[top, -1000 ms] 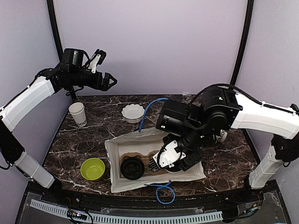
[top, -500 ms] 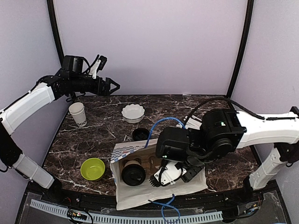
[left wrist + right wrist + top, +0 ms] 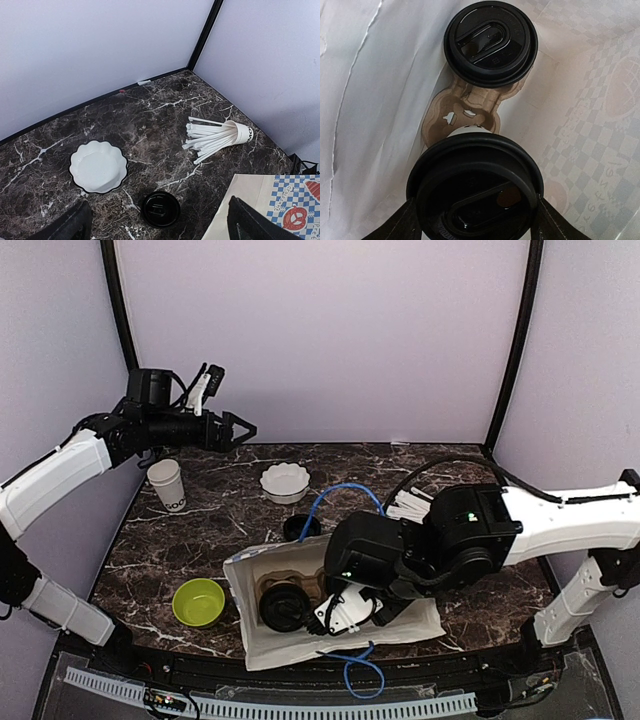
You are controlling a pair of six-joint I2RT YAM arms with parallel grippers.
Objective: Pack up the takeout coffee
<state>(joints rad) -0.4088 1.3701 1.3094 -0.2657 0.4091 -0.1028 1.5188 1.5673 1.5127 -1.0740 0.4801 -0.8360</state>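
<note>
Right hand [image 3: 474, 210]: down inside the open paper bag [image 3: 400, 625], which stands upright on the bench [image 3: 200, 540]. The fingers [image 3: 400, 222] sit closed against both sides of the black lid of one coffee cup [image 3: 475, 185], so I have it gripped at the top. A sliver of its white wall shows just under the lid. This cup hangs over the brown cardboard carrier [image 3: 465, 102] on the bag's floor; I cannot tell whether its base touches the carrier

Second coffee cup [image 3: 491, 42]: upright inside the bag, seated in the carrier pocket beyond the one I hold. The two lids are near each other but apart

Left hand [image 3: 240, 428]: raised high, well behind and to the left of the bag, spread wide, gripping nothing

Outside the bag:
- black lid [image 3: 160, 209] just behind the bag's far edge; no cup stands under it
- lidless white cup [image 3: 167, 485] with black lettering, upright, well to the bag's far left
- scalloped white bowl [image 3: 98, 166] behind the bag, apart from the black lid
- straw cup [image 3: 240, 134] tipped on its side behind the bag, toward its right end, straws fanned over the bench
- green bowl [image 3: 198, 602] just left of the bag's mouth
- blue bag handle arching over the bag's far edge
</note>
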